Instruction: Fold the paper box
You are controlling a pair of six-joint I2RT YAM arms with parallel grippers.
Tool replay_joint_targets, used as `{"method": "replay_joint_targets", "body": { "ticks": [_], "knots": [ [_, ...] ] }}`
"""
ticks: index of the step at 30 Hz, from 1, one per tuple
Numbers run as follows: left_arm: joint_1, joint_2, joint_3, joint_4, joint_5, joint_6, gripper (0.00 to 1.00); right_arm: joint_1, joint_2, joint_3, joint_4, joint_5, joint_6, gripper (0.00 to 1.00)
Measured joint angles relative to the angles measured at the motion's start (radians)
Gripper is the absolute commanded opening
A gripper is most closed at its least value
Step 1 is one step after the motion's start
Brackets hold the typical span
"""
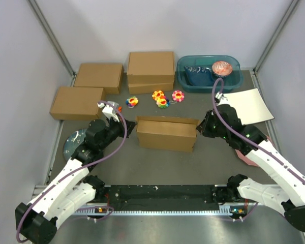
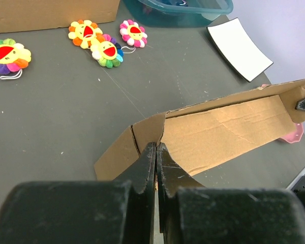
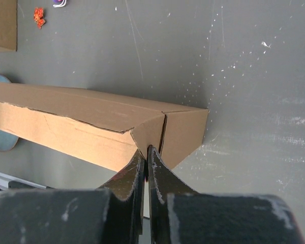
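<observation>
The paper box (image 1: pixel 166 133) is a plain brown cardboard piece partly folded, held up in the air above the middle of the grey table. My left gripper (image 1: pixel 128 128) is shut on its left end flap; the left wrist view shows the jaws (image 2: pixel 156 148) pinching the cardboard edge, with the long wall (image 2: pixel 229 129) running away to the right. My right gripper (image 1: pixel 202 127) is shut on the right end flap; the right wrist view shows the jaws (image 3: pixel 145 150) pinching the corner of the box (image 3: pixel 91 122).
Several ready-made brown boxes (image 1: pixel 98 77) stand at the back left and back middle (image 1: pixel 150 71). Flower toys (image 1: pixel 162 99) lie behind the paper box. A teal bin (image 1: pixel 208 73) is at the back right, a white sheet (image 1: pixel 249 105) beside it. A round disc (image 1: pixel 72 141) lies left.
</observation>
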Motion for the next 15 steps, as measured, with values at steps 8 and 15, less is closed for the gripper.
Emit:
{"method": "replay_joint_targets", "body": {
  "ticks": [8, 15],
  "knots": [
    [-0.005, 0.0, 0.0, 0.001, -0.006, 0.0, 0.0, 0.0, -0.016, -0.052, 0.077, 0.037, -0.003, 0.0],
    [-0.006, 0.0, -0.002, 0.006, -0.009, -0.004, 0.0, 0.0, -0.053, -0.127, 0.17, 0.057, -0.017, 0.0]
  ]
}}
